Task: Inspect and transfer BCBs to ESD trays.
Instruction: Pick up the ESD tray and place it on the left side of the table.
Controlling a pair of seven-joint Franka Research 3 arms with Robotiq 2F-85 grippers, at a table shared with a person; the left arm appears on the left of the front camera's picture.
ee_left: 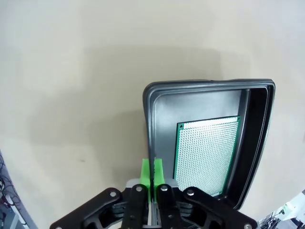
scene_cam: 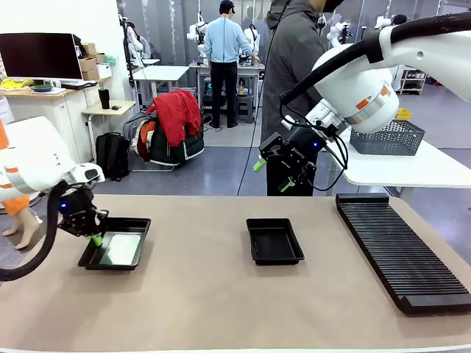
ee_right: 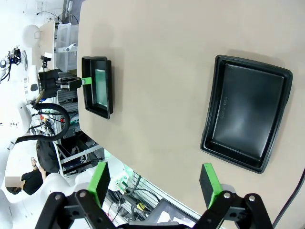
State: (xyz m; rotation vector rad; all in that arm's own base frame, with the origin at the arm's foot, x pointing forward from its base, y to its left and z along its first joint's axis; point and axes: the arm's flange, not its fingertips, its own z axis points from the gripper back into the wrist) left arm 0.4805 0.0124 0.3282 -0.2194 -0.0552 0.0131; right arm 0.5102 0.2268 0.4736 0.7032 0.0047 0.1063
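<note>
A green BCB (scene_cam: pixel 121 250) (ee_left: pixel 207 152) lies flat inside the left ESD tray (scene_cam: pixel 138 229) (ee_left: pixel 162 105). My left gripper (scene_cam: pixel 93 237) (ee_left: pixel 152 172) is shut, its green pads pinching that tray's left rim. From the right wrist view, this tray (ee_right: pixel 108 90) with its board (ee_right: pixel 101 86) sits far off at the table's edge. A second ESD tray (scene_cam: pixel 274 256) (ee_right: pixel 217 119) stands empty at the table's middle. My right gripper (scene_cam: pixel 271 175) (ee_right: pixel 155 183) hangs open high above the far side of the table, holding nothing.
A long black ribbed rack (scene_cam: pixel 401 250) lies along the right side of the table. A grey wire basket (scene_cam: pixel 386 137) stands on a white side table behind it. A person in a grey jacket (scene_cam: pixel 294 66) stands at the far edge behind my right arm.
</note>
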